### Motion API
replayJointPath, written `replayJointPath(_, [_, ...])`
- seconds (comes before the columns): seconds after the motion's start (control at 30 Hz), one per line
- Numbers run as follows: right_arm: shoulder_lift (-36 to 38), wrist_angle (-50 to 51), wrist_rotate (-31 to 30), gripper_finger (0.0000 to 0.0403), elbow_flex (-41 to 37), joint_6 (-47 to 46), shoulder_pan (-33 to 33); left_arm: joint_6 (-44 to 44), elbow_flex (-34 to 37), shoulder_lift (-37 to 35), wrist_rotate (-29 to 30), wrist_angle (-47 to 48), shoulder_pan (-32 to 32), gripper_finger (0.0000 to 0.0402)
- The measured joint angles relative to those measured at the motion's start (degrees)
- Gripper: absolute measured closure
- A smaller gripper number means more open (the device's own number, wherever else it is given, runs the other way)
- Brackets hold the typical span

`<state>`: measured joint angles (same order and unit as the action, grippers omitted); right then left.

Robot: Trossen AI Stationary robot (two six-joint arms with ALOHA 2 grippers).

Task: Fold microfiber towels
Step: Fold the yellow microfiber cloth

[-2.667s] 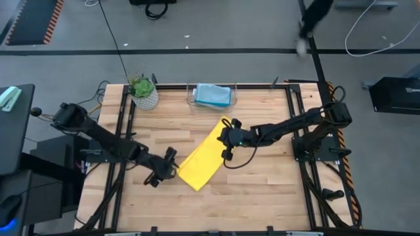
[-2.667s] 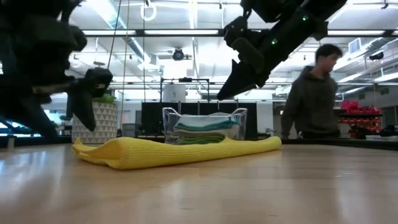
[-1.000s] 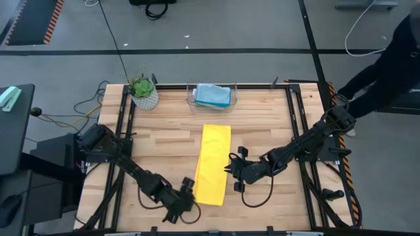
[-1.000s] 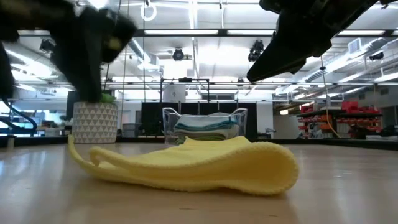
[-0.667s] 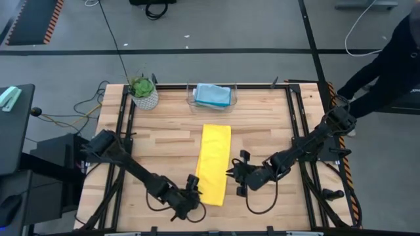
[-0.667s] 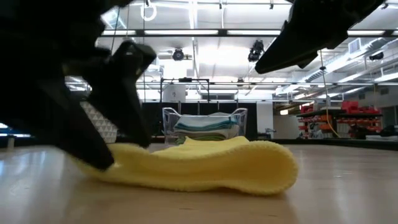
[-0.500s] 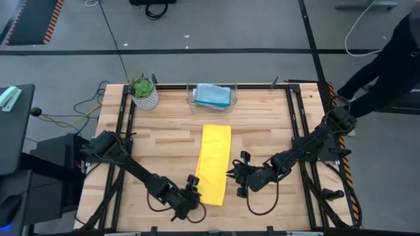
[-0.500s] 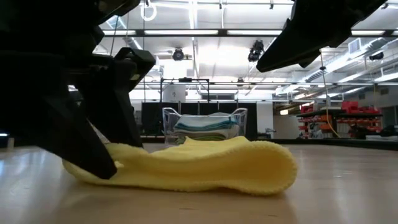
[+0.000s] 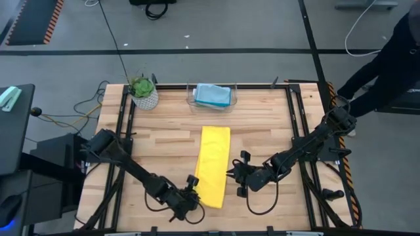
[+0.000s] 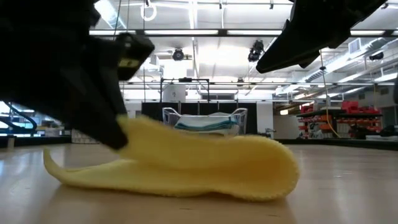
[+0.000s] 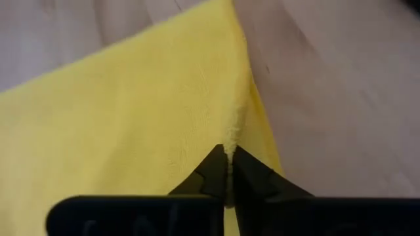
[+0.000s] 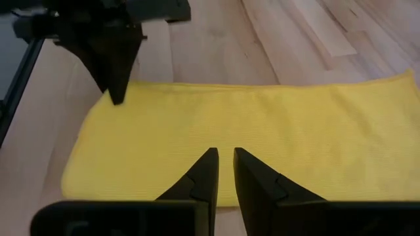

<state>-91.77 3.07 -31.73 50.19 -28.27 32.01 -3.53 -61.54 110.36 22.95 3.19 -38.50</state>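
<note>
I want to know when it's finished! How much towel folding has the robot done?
Folded towels already sit in the clear plastic bin. The long yellow microfiber towel is folded once; the left gripper pinches its near corner, lifting it. The right gripper hovers beside. Another fold remains.

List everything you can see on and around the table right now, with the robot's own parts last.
yellow towel: one, yellow, folded into a long strip at the table's middle, near corner pinched and lifted.
clear bin: one, clear plastic, at the far edge, holding folded towels, light blue on top.
potted plant: one, green leaves in a white patterned pot, far left corner.
table: one, light wood with a black frame.
person: one, dark clothing, on the floor past the table's right side.
left gripper: one, dark, shut on the yellow towel's near left corner.
right gripper: one, dark, hovering over the towel's right edge, fingers narrowly apart, holding nothing.
</note>
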Motion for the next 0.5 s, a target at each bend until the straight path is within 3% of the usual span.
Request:
replayJointPath(0.27, [0.0,0.44,0.0,0.0345,-0.02,-0.07,0.02,-2.16,-0.04,-5.71,0.44,2.76,0.0,0.0393])
replayJointPath(0.5, [0.0,0.5,0.07,0.0345,-0.02,0.2,0.46,-7.3,0.05,-4.13,0.47,9.85,-1.19,0.0379])
